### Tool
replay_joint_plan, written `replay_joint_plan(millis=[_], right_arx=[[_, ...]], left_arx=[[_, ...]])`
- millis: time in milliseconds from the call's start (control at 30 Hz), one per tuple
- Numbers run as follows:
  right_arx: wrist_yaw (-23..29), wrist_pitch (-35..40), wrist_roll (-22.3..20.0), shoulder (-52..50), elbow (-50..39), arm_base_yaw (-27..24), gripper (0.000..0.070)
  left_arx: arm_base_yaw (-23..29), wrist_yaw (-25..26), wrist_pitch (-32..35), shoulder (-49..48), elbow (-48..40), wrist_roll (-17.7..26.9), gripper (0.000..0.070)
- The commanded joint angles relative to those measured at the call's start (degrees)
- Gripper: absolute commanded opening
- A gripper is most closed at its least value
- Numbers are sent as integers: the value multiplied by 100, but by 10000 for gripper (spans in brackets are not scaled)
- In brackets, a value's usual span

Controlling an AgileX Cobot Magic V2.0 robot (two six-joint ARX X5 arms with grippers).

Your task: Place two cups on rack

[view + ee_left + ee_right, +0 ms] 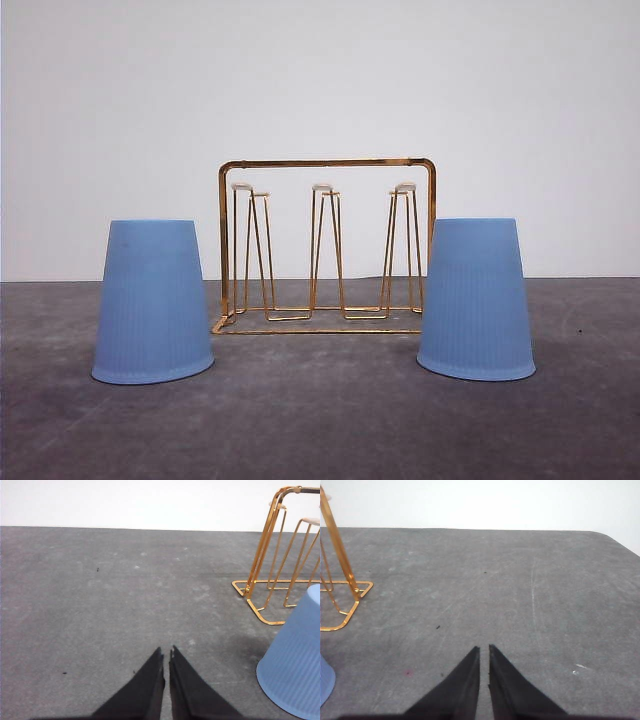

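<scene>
So nothing's been picked up yet. Going left to right: the left cup [153, 302] sits mouth-down on the bench [320, 420], just off the rack's left end. The rack [327, 245] stands in the middle with its white-tipped prongs all bare. The right cup [475, 299] is mouth-down too, just beside the rack's right end, and from the front it overlaps the frame a bit, so I can't tell if it's actually touching.

The left gripper [166, 652] has its fingers together with only a sliver between them, low over bare bench with the cup off to one side. The right gripper [484, 649] is the same story, fingers pinched together, cup barely peeking in at the edge.

What I'd worry about:
- Those cups are tapered and ribbed plastic, so a squeeze could let one squirt up out of the fingers or just tip it over
- Fingers need to spread before closing in, otherwise they'll shove the cup along the bench
- The wire rack looks light; bump it with a cup and it probably slides or topples
- Coming down off-centre on a prong could snag the rim and drag the rack
</scene>
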Motion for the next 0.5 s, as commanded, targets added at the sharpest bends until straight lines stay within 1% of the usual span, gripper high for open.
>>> replay_joint_plan(millis=[0,67,133,267,300,367,400,433,467], right_arx=[[17,63,-63,2,-26,-2,32],[17,63,-63,2,-26,-2,32],[15,66,-61,2,-26,-2,32],[9,97,19,2,-24,-2,32],[-23,139,184,2,-20,-2,32],[-229,355,656,2,-9,0,30],[-347,533,872,2,-6,2,21],[-478,745,1106,2,5,2,7],[-599,908,1331,2,62,2,7]], left_arx=[[-4,17,70,-7,-81,-83,0],[-4,17,72,-6,-81,-153,0],[-4,20,75,-6,-81,-424,0],[-4,17,207,-4,-81,-1394,0],[-4,17,280,-4,-79,-1669,0],[-4,17,542,-7,-74,-2210,0],[-4,17,737,-7,-70,-2428,0],[-4,17,966,-6,-57,-2588,0],[-4,13,1189,-4,-16,-2709,0]])
